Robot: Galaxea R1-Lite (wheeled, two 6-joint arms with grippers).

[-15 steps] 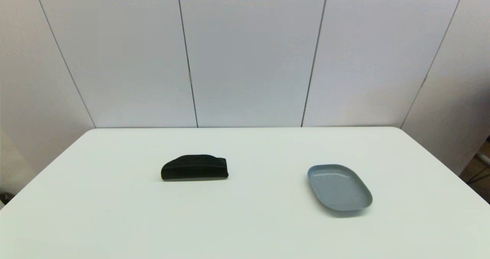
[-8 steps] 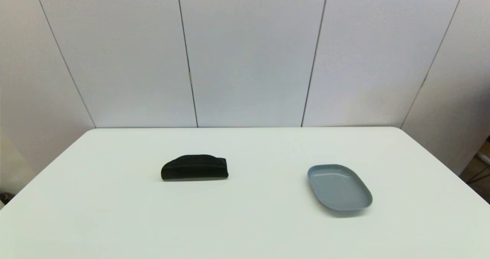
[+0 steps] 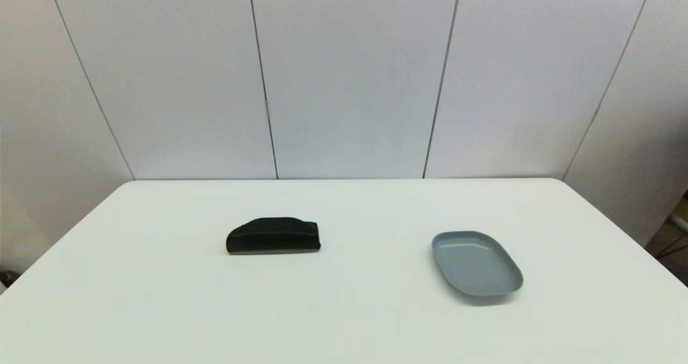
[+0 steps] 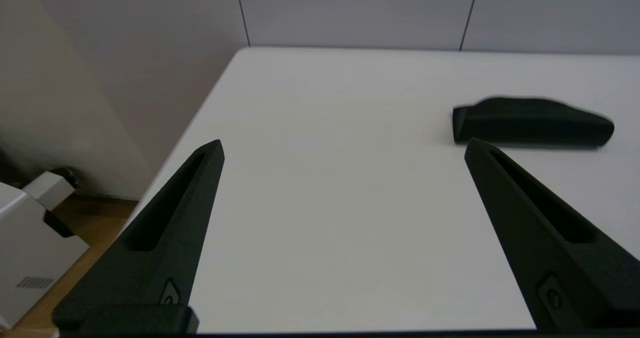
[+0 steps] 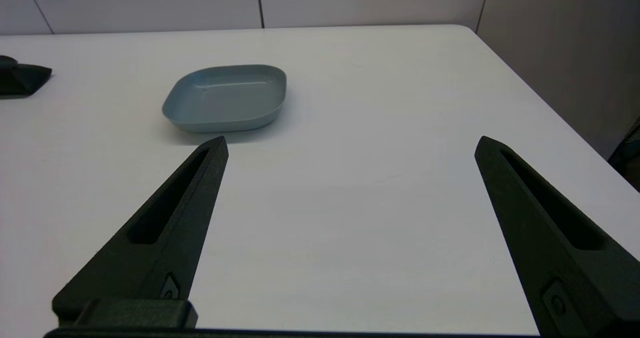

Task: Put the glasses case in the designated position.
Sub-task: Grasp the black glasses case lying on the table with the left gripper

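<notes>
The matte black glasses case [image 3: 273,236] lies flat on the white table [image 3: 344,310], left of centre, its long side across my view. It also shows in the left wrist view as the glasses case [image 4: 531,122], beyond my open left gripper [image 4: 343,146], which hangs near the table's front left with nothing between its fingers. Only an end of the glasses case [image 5: 20,78] shows in the right wrist view. My right gripper [image 5: 351,143] is open near the front right, short of the tray. Neither arm shows in the head view.
A grey-blue oval tray [image 3: 476,267] sits empty on the right half of the table; the right wrist view shows the tray [image 5: 226,98] too. The table's left edge [image 4: 200,113] drops off to a wooden floor with a white box [image 4: 30,233].
</notes>
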